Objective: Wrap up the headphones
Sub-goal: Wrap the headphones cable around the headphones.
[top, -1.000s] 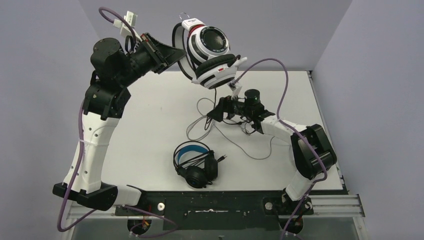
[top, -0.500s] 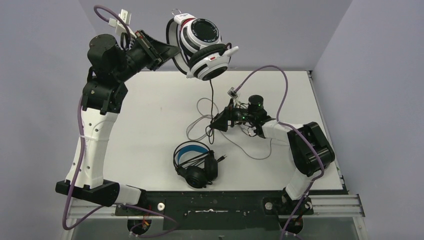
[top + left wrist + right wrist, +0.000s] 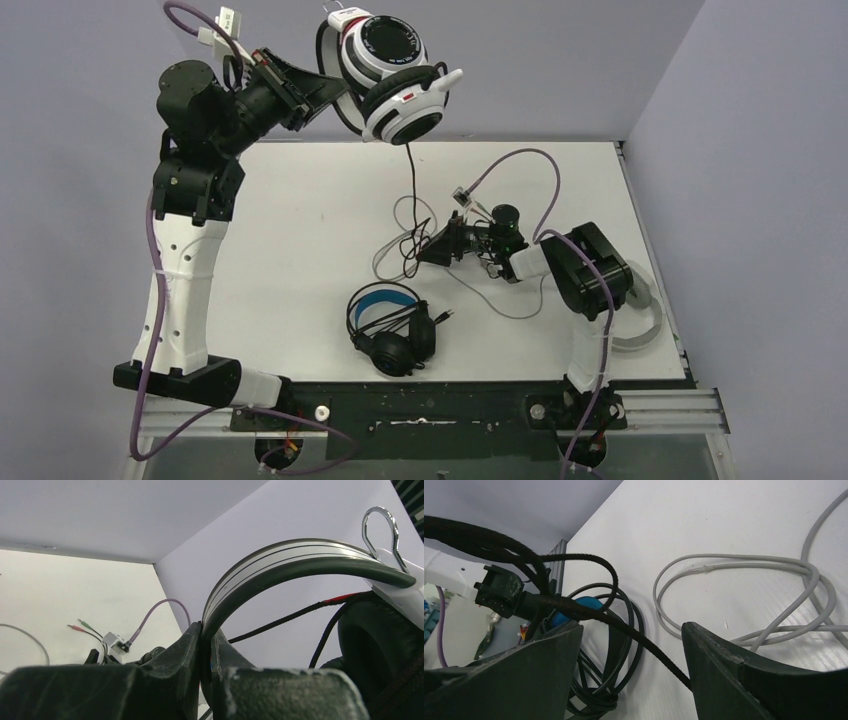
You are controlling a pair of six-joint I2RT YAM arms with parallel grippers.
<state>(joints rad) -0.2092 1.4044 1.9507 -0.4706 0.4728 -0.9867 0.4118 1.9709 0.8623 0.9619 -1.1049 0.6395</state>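
Headsets: three by my count.
- One white, black and red over-ear headset point(image 3: 392, 75), up in the air above the far edge of the white counter point(image 3: 300, 230).
- One black over-ear headset with a blue-lined headband point(image 3: 388, 322), lying near the front edge, about the middle.
- One pale grey headset point(image 3: 648, 318) at the right edge. It sits mostly behind the right arm and only an arc shows, so it is probably a headset.

Cables: three.
- One black braided cable point(image 3: 409, 190) hangs from the raised headset down to the counter.
- One pale grey cable point(image 3: 520, 308) lies in loose loops on the counter.
- One plain black cable lies bundled with the black headset.

Left tool point(image 3: 206, 640): closed tight, pinching the silver-striped headband point(image 3: 300, 560) of the raised headset.

Right tool point(image 3: 631, 627): low over the counter with its jaws wide apart. The black braided cable runs between them, and nothing is gripped.
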